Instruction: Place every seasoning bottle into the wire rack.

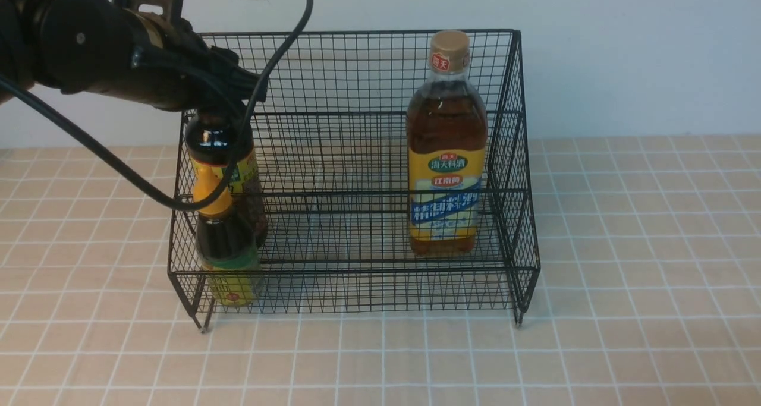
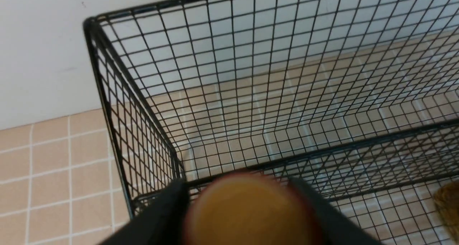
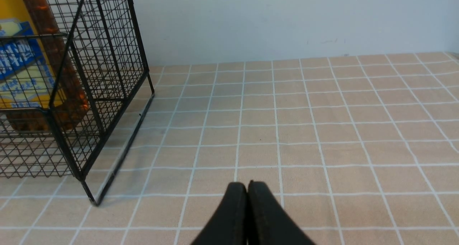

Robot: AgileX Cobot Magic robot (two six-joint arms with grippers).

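Frontally, wire rack [image 1: 357,174]: stands on the tiled table [image 1: 624,334] against the white wall.
Front view, amber bottle [image 1: 446,156]: upright on the rack's upper tier, toward the right side, tan cap level with the back rim.
Front view, small dark bottle [image 1: 229,257]: yellow nozzle cap, upright in the lower front tier at the left end.
Front view, long-necked dark bottle [image 1: 223,156]: upright just behind the small one, its top hidden under the left gripper [image 1: 223,100].
Left wrist view, left gripper [image 2: 247,216]: black fingers [image 2: 165,216] flank the blurred reddish-brown cap [image 2: 247,212]; whether they touch it, cannot tell.
Right wrist view, right gripper [image 3: 248,187]: fingers pressed together, holding nothing, above bare tiles beside the rack's right end.
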